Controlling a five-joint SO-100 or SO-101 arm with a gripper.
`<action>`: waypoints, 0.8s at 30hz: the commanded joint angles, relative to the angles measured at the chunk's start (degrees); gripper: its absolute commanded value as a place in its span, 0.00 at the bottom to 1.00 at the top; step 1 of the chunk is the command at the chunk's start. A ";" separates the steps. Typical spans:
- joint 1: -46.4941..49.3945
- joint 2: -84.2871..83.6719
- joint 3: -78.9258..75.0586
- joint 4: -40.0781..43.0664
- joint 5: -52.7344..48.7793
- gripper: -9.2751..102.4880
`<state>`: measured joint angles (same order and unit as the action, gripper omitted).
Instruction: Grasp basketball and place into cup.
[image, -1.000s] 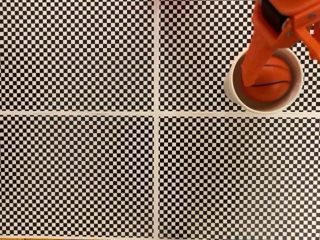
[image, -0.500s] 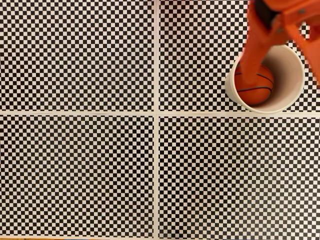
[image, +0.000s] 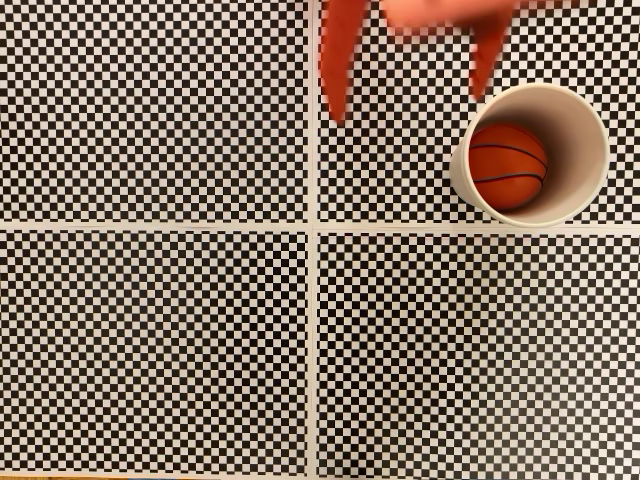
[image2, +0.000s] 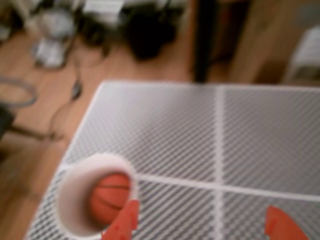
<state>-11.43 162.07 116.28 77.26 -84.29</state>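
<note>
Finding one: the basketball lies inside the cup, low against the wall on the left side of the fixed view. The cup stands upright on the checkered worktop, near the right edge of that view. The wrist view agrees: basketball down inside the cup, which sits close to the worktop's near-left corner, with wooden floor beyond the edge.

Finding two: my pincer is spread wide and carries nothing. In the fixed view its two orange fingers come down from the top edge, blurred, one well left of the cup and the other just above the rim; I cannot tell whether that one clears it. In the wrist view the pincer shows as two fingertips at the bottom edge, well apart, the left one overlapping the cup's rim in the picture.

Assessment: the placement looks complete; the step in hand is the retreat. To do it well I should lift clear of the rim before any sideways travel, since a light paper cup would tip at a nudge and could spill the ball off the nearby worktop edge. Jaws may remain spread; closing near the rim gains nothing.
</note>
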 joint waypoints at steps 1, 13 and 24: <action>4.31 6.86 3.69 0.88 -1.76 0.37; 19.69 26.37 16.79 0.09 -5.71 0.33; 22.24 26.28 20.92 -6.86 -4.66 0.29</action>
<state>10.90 187.65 136.93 72.16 -89.38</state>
